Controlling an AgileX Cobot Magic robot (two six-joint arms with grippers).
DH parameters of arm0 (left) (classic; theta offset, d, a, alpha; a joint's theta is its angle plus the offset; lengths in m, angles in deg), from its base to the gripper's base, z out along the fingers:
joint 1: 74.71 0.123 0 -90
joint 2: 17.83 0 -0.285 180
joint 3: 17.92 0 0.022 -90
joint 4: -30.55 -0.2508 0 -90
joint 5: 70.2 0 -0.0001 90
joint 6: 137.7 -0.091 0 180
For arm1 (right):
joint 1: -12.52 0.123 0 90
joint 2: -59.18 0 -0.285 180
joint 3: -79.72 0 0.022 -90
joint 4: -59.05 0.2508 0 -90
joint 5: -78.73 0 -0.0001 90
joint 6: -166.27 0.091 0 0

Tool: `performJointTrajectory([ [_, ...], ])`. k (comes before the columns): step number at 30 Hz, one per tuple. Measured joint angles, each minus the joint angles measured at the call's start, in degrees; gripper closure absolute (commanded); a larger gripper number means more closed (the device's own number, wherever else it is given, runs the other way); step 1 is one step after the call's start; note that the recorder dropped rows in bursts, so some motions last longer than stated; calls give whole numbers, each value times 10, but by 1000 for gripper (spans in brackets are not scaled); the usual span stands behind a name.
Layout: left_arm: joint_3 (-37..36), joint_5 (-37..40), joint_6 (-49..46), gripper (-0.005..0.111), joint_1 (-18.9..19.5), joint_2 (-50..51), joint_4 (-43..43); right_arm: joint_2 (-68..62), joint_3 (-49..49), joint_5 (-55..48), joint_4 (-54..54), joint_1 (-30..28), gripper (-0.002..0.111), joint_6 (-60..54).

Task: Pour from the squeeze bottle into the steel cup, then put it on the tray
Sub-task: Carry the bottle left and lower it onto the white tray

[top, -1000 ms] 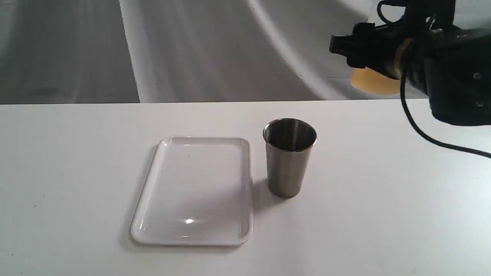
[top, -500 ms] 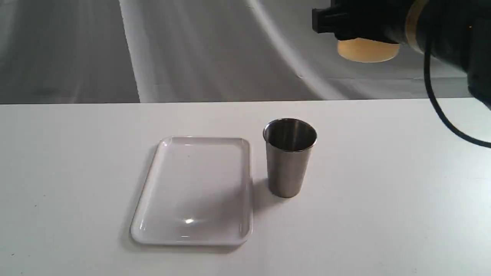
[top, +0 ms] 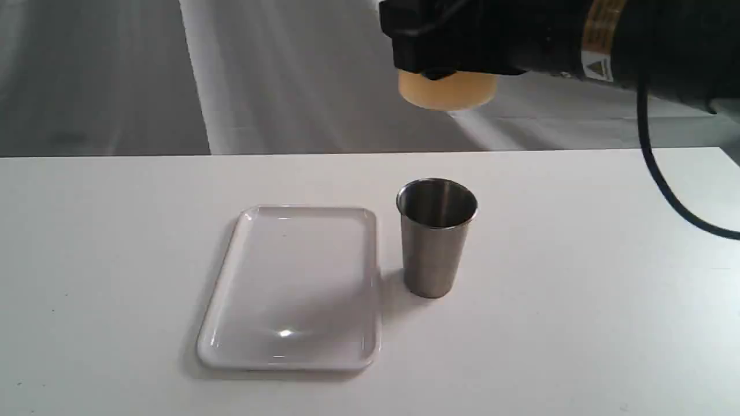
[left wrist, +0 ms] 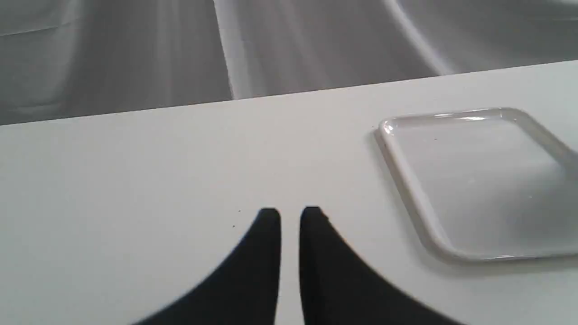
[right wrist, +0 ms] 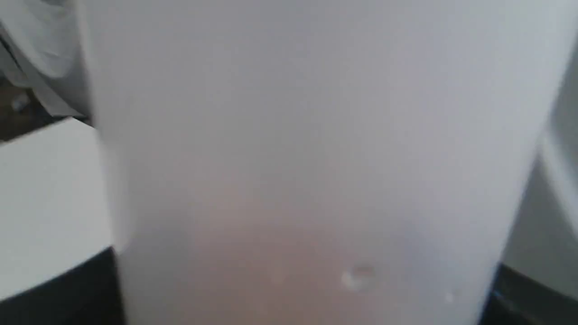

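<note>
The translucent whitish plastic squeeze bottle was grasped upright by the right gripper, high over the brushed-steel tapered cup, seemingly readied for pouring; the flat white tray was set just beside the cup.

The steel cup is brushed metal with a soft sheen. The tray is smooth, glossy white plastic. The squeeze bottle is cloudy, translucent plastic. The surface is matt white, and grey cloth hangs behind.

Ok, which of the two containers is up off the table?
The squeeze bottle, held aloft in the right gripper; the steel cup stands on the table.
</note>
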Motion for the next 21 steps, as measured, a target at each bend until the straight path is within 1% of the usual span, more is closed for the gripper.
performJointTrajectory([
  [2,0,0,0,98,0,0,0,0,8,41,63,0,108,-48],
  [6,0,0,0,98,0,0,0,0,51,147,186,5,108,-190],
  [9,0,0,0,98,0,0,0,-11,76,183,282,20,108,-284],
  [11,0,0,0,98,0,0,0,-23,90,195,327,27,108,-321],
  [17,0,0,0,98,0,0,0,-81,107,231,378,37,108,-350],
  [21,0,0,0,98,0,0,0,-129,107,283,388,50,108,-358],
])
